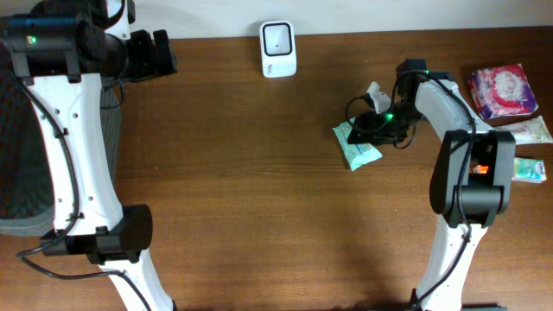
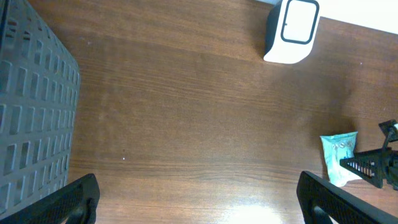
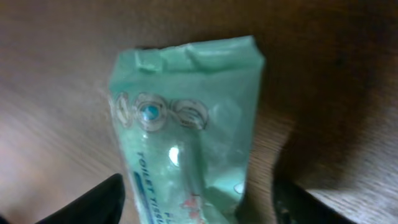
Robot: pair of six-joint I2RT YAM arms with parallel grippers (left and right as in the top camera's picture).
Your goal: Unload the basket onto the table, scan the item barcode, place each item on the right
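A teal toilet-tissue pack (image 1: 354, 147) lies flat on the wooden table, right of centre. In the right wrist view the pack (image 3: 186, 118) fills the frame, with no barcode visible on the face that shows. My right gripper (image 1: 367, 128) hangs low over it, and its dark fingertips (image 3: 84, 202) straddle the pack's near end with a gap on the right side; it is open. A white barcode scanner (image 1: 278, 48) stands at the table's back edge and also shows in the left wrist view (image 2: 291, 31). My left gripper (image 2: 199, 205) is open and empty at the far left.
A black mesh basket (image 1: 17, 147) stands at the left edge, close to the left arm. At the right edge lie a pink floral pack (image 1: 501, 91), a white packet (image 1: 529, 130) and a small green-and-white item (image 1: 529, 168).
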